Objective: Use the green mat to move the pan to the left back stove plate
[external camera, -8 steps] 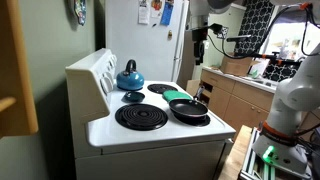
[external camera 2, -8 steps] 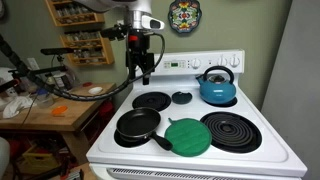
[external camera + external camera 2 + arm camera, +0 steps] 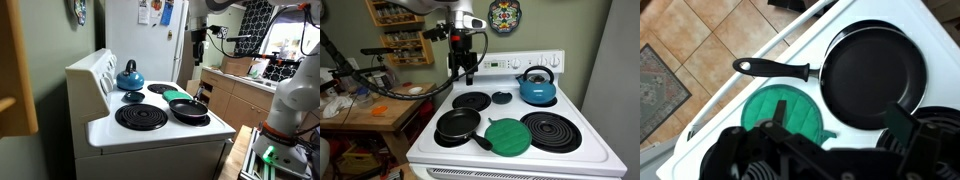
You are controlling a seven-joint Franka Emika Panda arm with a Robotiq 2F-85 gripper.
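My gripper (image 3: 467,72) hangs high, jaws released; the green mat (image 3: 507,136) lies at seven o'clock, beside the pan (image 3: 458,125).

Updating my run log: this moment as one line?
gripper open, empty, above stove | pan at front | green mat flat beside pan | kettle at back | mat not yet grasped

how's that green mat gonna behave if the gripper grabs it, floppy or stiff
Probably floppy: the green mat looks thin and lies flat on the stove top, so a pinched edge would likely droop. It seems light for its size. It looks rubbery, so it probably would not slip much against the pan.
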